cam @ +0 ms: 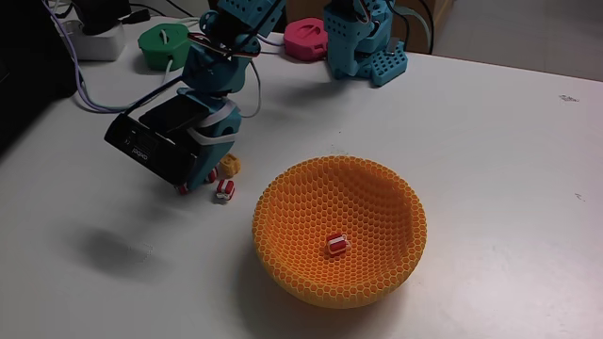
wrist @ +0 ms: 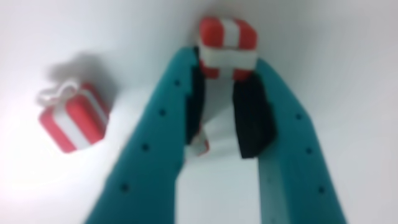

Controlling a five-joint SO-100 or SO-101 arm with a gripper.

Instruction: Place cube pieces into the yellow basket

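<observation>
White smooth table (cam: 509, 141); teal fingers (wrist: 186, 93) pinch striped red cube (wrist: 227, 46); honeycomb-mesh basket (cam: 311, 202).

- The teal arm (cam: 226, 56) comes in from 12 o'clock in the fixed view, bent over at the wrist and pointing down toward 7 o'clock.
- The tool (wrist: 227, 56) reaches toward 12 o'clock in the wrist view.
- Its two teal fingers (wrist: 158, 143) stand close together, nipping a red cube piece (wrist: 227, 43) at their tips.
</observation>
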